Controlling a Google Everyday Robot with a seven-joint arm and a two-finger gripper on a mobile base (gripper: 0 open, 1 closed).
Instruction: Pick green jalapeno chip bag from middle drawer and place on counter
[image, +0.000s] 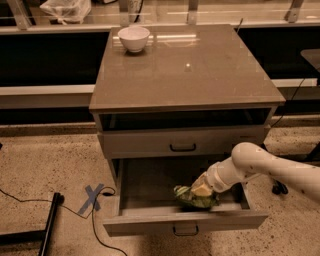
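In the open middle drawer (150, 185), the crumpled, glossy green jalapeno chip bag (189, 198) is near its front panel. The tool (201, 190) is at the bag; whether it grips cannot be told.

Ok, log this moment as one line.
stage: pick | gripper: inside middle drawer, at green jalapeno chip bag | bag: drawer front, right of centre | counter: bag not yet there

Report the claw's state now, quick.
Claw: in the middle drawer, at the green jalapeno chip bag; open or closed cannot be told.
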